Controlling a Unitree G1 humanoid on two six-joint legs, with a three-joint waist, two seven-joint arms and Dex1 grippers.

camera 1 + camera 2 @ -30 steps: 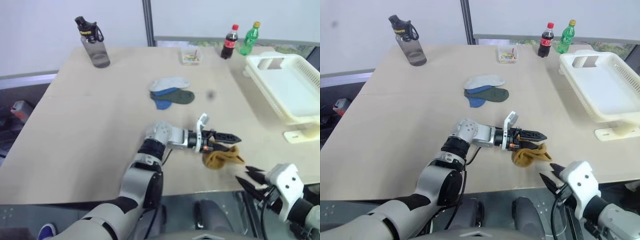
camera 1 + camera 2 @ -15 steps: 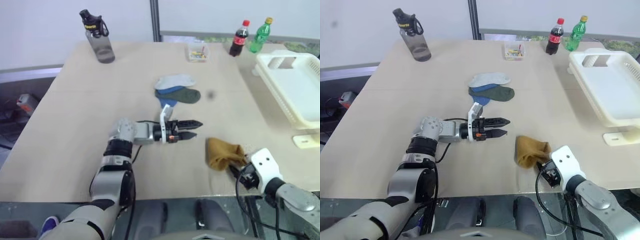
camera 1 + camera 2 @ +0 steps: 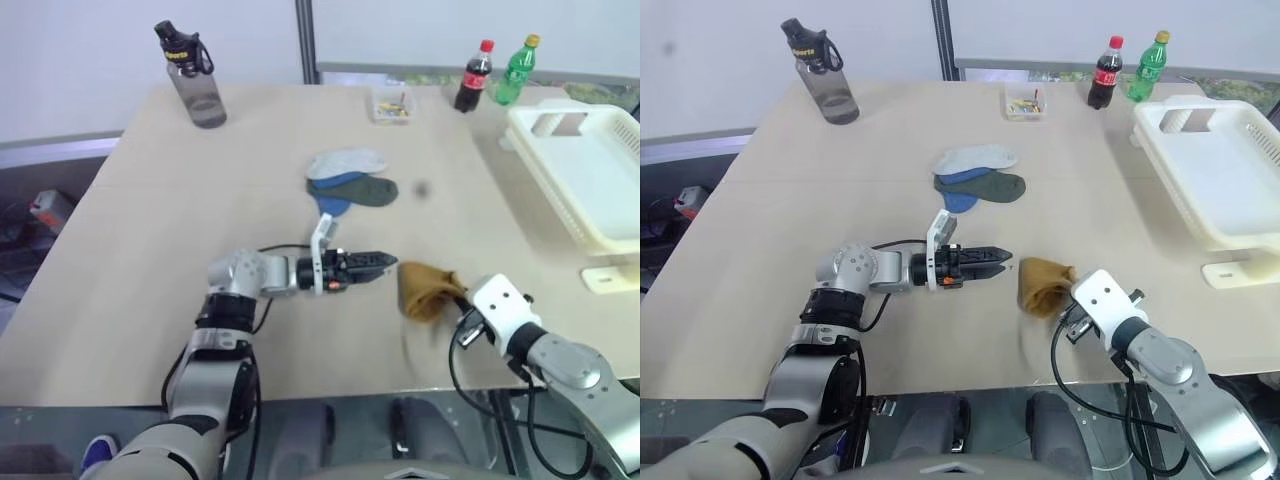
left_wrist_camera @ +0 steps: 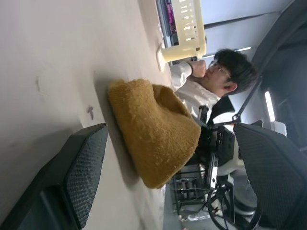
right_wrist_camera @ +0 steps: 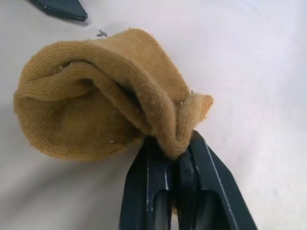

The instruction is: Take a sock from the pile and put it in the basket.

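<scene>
step in hand: a mustard-yellow sock [image 5: 103, 103] has been pinched by the right gripper [image 5: 180, 158]; the task is judged to stand at the grasp, with the carry to the basket not yet begun.
right gripper: its two black fingers [image 5: 146, 191] are seen pressed together on a folded edge of the sock, cloth squeezed between them.
left gripper [image 3: 375, 263]: held low over the table just left of the sock and pointing at it; its fingers [image 4: 79, 167] stand wide apart with nothing between them.
sock: bunched up on the wooden table [image 3: 150, 220] near its near edge, right of centre, still resting on the surface.
pile [image 3: 347, 185]: pale, blue and dark green socks lie overlapped at mid-table, farther off than the grippers and well apart from the yellow sock.
basket [image 3: 590, 180]: the cream-white slotted laundry basket stands at the right edge of the table, well apart from the sock, to the right and farther away.
other things: a dark water bottle [image 3: 190, 75] at the far left, a small clear box [image 3: 388, 103], a cola bottle [image 3: 472, 77] and a green bottle [image 3: 512, 70] along the far edge.
next move, as judged: the sock is to be handed over to the waiting left gripper.
risk, as judged: only an edge is gripped, so the sock may slip or drag.
</scene>
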